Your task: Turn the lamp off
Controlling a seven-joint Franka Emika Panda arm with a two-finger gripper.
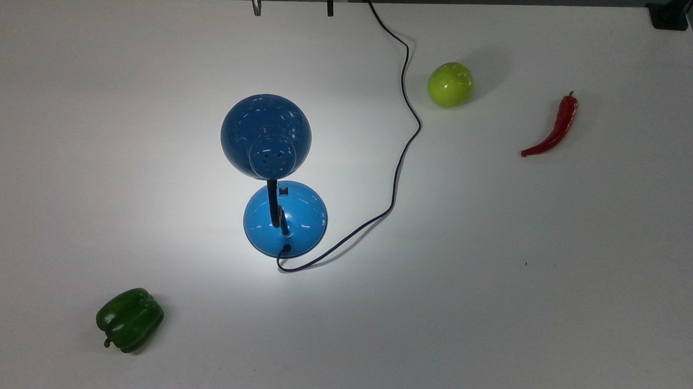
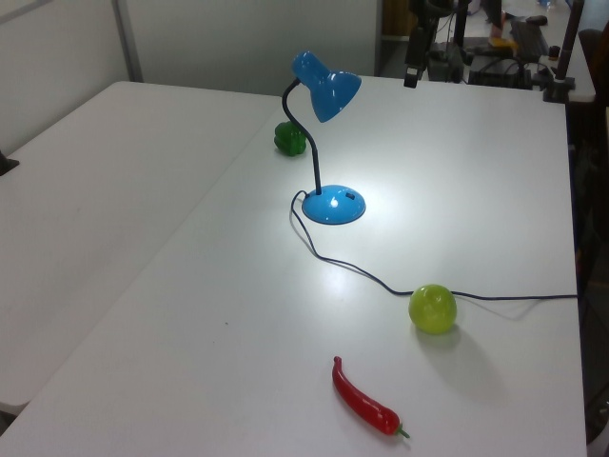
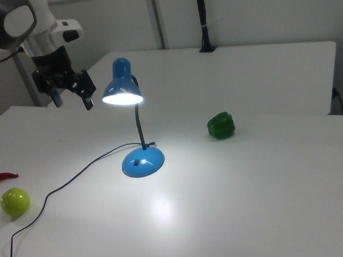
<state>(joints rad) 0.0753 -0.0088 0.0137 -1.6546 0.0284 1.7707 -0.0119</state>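
Observation:
The blue lamp stands mid-table and is lit, throwing a bright pool of light around its round base (image 1: 298,221). Its dome shade (image 1: 265,133) leans over the base on a black neck. A small black switch (image 1: 283,190) sits on the base under the shade. The lamp (image 3: 121,88) glows in the right view, and in the left view the lamp (image 2: 326,86) faces right. My gripper (image 1: 293,5) hangs open at the table's far edge in the top view, well apart from the lamp. In the right view the gripper (image 3: 71,97) is left of the shade, holding nothing.
A thin black cord (image 1: 404,156) snakes from the base to the far table edge. A green apple (image 1: 450,84) and a red chili (image 1: 554,129) lie on the top view's right. A green bell pepper (image 1: 130,318) sits near the front left.

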